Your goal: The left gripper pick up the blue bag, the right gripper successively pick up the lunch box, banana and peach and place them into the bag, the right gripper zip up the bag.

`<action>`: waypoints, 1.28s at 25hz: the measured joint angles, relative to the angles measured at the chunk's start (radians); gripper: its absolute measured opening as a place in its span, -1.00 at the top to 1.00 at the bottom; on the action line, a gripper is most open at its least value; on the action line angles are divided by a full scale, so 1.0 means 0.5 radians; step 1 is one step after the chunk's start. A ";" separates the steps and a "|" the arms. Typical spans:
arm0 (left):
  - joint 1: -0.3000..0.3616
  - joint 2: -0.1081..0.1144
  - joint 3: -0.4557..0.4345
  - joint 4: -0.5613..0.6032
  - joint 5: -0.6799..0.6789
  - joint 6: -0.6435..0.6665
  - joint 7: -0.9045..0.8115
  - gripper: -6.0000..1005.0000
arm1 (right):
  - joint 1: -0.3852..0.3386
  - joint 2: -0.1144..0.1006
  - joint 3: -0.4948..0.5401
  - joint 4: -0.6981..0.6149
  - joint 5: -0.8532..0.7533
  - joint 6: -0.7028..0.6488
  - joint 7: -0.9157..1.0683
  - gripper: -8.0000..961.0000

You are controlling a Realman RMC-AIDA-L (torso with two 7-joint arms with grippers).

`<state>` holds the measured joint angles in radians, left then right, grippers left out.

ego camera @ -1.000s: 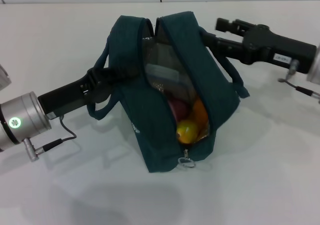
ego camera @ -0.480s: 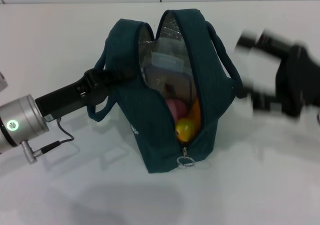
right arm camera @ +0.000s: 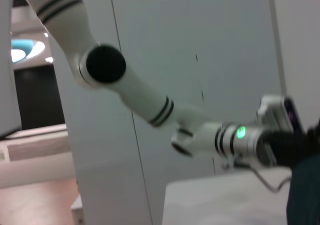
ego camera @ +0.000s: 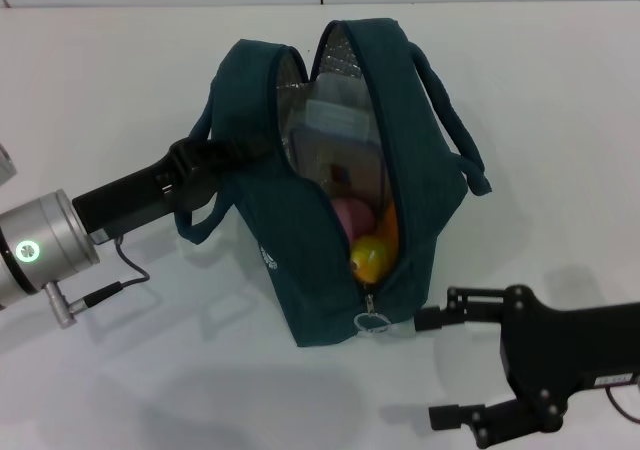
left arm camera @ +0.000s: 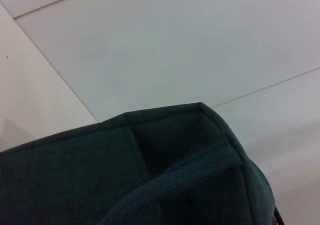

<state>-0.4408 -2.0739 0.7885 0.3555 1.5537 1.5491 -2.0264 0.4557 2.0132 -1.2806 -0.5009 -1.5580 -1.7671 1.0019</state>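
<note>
In the head view, the blue bag is held upright on the white counter by the left hand, closed on its side by the handle, with the peach, banana and lunch box already inside, while the right hand is spread wide open and empty just beside the ring zipper pull. In the left wrist view only the bag's fabric is seen close up, and in the right wrist view the left arm is seen across the counter. Zipping is judged best done by pinching the ring squarely and drawing it along the seam while the bag is kept taut.

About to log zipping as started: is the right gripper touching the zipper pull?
Apart. Head view: the right gripper sits open beside the zipper pull, with bare table between them.
</note>
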 joint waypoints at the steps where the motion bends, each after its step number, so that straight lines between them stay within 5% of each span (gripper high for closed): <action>1: 0.000 0.000 0.000 -0.002 0.000 0.000 0.000 0.92 | 0.002 -0.001 -0.003 0.024 -0.017 0.026 0.000 -0.71; 22: -0.001 -0.009 0.000 -0.002 0.013 0.000 0.000 0.92 | 0.047 0.029 -0.052 0.222 -0.028 0.434 -0.004 -0.68; 32: -0.006 -0.009 0.001 -0.009 0.016 0.004 0.000 0.92 | 0.106 0.029 -0.390 0.219 0.218 0.619 -0.007 -0.66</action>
<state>-0.4437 -2.0786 0.7888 0.3512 1.5618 1.5512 -2.0264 0.5086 2.0278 -1.4754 -0.3914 -1.4490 -1.4575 0.9984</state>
